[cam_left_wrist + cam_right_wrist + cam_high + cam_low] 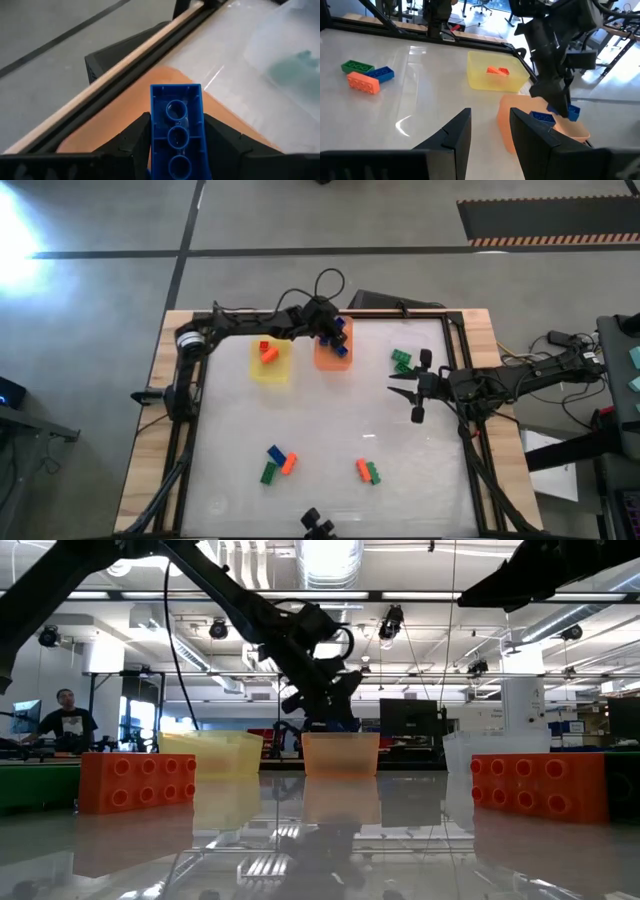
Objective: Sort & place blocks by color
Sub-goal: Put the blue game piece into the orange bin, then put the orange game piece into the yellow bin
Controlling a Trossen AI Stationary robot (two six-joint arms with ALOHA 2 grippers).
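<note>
My left gripper [336, 332] hangs over the orange tray [326, 360] at the table's far middle, shut on a blue block [176, 125]. Another blue block [542, 116] lies inside that tray. The yellow tray [272, 370] to its left holds orange blocks [267, 351]. Green blocks [402, 361] lie in the clear tray [385, 345] to its right. Near the front edge lie a blue, green and orange group [278, 463] and an orange and green pair [367, 471]. My right gripper [415, 385] waits open at the right, with nothing between its fingers. My left gripper pinches the blue block by its two long sides [154, 131] between its two fingers. The fingers slant down from the table's left and lie along the block. It sticks out past the fingertips, its hollow underside [176, 111] toward the wrist camera, lifted clear above the orange tray.
A black frame [460, 330] runs around the white work surface. In the low view two big orange bricks [137, 780] [540, 785] stand close to the camera. A person [65, 720] sits in the room behind the table.
</note>
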